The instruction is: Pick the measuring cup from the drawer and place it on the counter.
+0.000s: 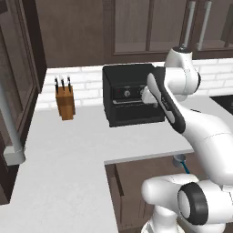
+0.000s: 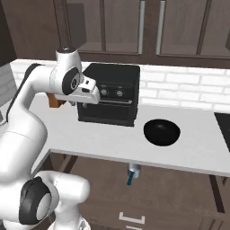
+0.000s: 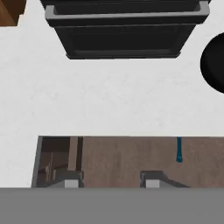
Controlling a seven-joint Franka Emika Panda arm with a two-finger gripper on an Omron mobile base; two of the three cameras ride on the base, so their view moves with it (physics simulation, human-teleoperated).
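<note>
The measuring cup (image 1: 179, 159) is a small grey cup with a teal handle, lying in the open drawer (image 1: 136, 182) just under the counter's front edge. It also shows from the right base (image 2: 134, 170). In the hand view the counter's edge hides the cup, and its teal handle (image 3: 178, 149) lies on the brown drawer floor (image 3: 127, 159). My gripper (image 3: 111, 181) hangs high over the white counter (image 1: 77, 145), in front of the oven, well above the cup and to its left. Its jaws are apart with nothing between them, so it is open.
A black oven (image 1: 132, 93) stands at the back of the counter, with a wooden knife block (image 1: 66, 103) to its left. A black round bowl (image 2: 161, 131) sits on the counter right of the oven. Dark upper cabinets (image 2: 134, 22) hang above.
</note>
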